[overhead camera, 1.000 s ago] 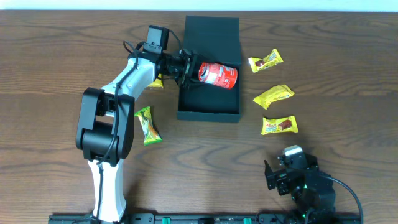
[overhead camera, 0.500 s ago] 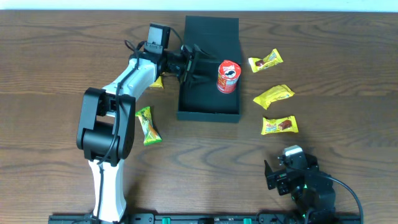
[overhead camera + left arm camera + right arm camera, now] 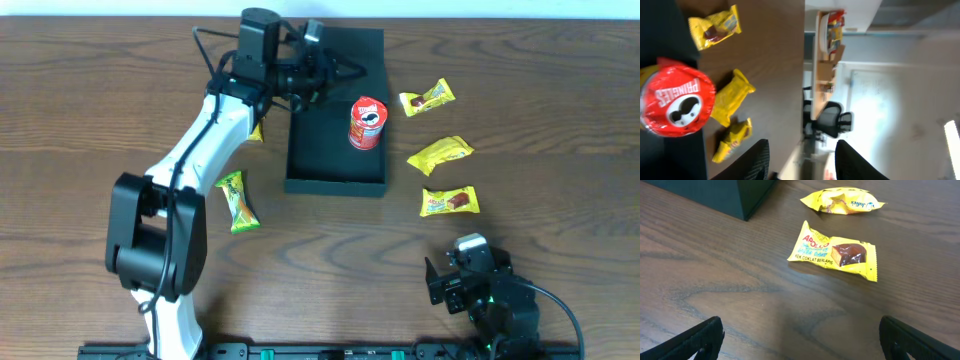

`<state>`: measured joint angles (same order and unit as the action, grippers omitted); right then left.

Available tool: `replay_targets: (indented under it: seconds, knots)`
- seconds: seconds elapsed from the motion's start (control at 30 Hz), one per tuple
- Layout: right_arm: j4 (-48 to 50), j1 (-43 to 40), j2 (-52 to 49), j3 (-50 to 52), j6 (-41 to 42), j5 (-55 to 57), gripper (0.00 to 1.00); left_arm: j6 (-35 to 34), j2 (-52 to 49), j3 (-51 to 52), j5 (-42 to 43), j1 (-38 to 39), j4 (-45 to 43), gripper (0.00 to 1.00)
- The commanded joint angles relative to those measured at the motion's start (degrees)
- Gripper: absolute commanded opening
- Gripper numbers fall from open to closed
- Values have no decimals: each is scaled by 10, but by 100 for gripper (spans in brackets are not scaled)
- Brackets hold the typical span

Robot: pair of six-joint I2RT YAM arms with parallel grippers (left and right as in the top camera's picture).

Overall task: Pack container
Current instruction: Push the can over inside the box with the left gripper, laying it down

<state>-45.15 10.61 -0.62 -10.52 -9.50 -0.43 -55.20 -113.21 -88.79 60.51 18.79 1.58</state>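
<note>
The dark teal container (image 3: 335, 165) lies open on the table, its flap lid (image 3: 350, 42) at the far end. A red Pringles can (image 3: 367, 122) stands upright inside it, and it also shows in the left wrist view (image 3: 675, 97). My left gripper (image 3: 325, 60) is open and empty, raised over the container's far left part, apart from the can; its jaws (image 3: 802, 152) stand part open. My right gripper (image 3: 455, 268) is open and empty near the front edge, its fingertips (image 3: 695, 340) far apart above bare wood.
Three yellow snack packets lie right of the container: one far (image 3: 427, 97), one middle (image 3: 440, 153), one near (image 3: 449, 201), the near one also in the right wrist view (image 3: 835, 252). A green-yellow packet (image 3: 237, 200) lies left. Another packet (image 3: 256, 131) is partly under the left arm.
The left gripper let go of the Pringles can, which went from lying sideways in the jaws to standing upright in the container. The gripper then drew back and rose toward the far side.
</note>
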Motion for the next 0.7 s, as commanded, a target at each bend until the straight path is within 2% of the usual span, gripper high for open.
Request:
replay_targets:
  seconds: [0.0,0.07,0.13,0.33,0.47,0.67]
  knots:
    - [-1,-5,3,5,-4,2,99,114,5,-1,-89,24,56,38]
    - [-1,-5,3,5,-4,2,99,178,5,-2,-205,42,156,34]
    - [-1,-5,3,5,-4,2,99,219,5,-3,-273,58,206,32]
    - [-1,-5,3,5,-4,2,99,236,5,-23,-451,96,271,35]
    - [-1,-5,3,5,-4,2,99,235,5,-23,-506,102,272,35]
    - [-1,-5,3,5,-4,2,99,205,4,-23,-517,101,268,35]
